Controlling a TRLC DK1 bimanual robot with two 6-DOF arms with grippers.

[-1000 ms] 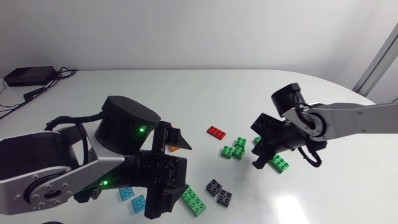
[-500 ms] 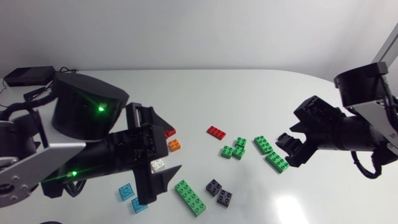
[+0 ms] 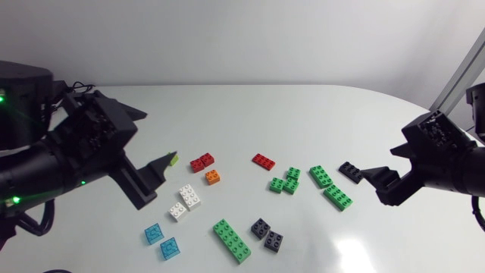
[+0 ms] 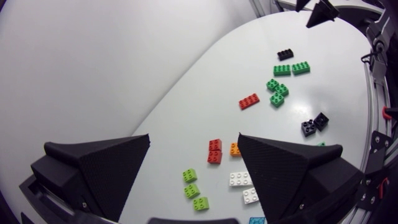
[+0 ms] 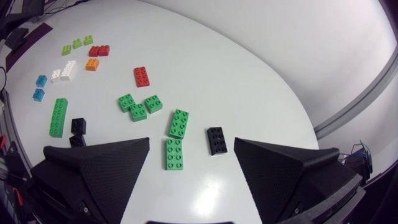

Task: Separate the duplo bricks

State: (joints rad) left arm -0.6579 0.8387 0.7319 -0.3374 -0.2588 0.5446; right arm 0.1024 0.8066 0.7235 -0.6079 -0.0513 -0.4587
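Both grippers hung above the table w/ nothing in them. L gripper: wedge fingers spread wide, empty. R gripper: same, wide apart, holding nothing.

The duplo bricks lay loose on the tabletop, none touching a finger. Ahead of the L fingers we saw three lime bricks under the gap, a red pair and an orange brick by one fingertip, and white bricks beside that same finger. Ahead of the R fingers, two green bricks sat in line w/ the gap, a black brick was near one fingertip, and a green cluster lay further ahead. The cluster, the red pair and the dark grey pair each sat touching. We couldn't tell if they were clipped together or just side by side.

Handling, our guess: light, stiff, hard plastic, not fragile. The smooth side walls are prob. slippery, and the bricks would likely skid on the slick top. We judged it best to grip across two flat side walls, low down, not over the studs. For a clipped pair, one gripper per brick, then peel apart.

Room: the bricks sat close together, so broad fingers could nudge neighbours, esp. orange next to red. The table's curved edge ran beside the R fingers, nearest the black brick, so sweeps that way looked risky. The most open surface lay well ahead of both finger sets, beyond the bricks.
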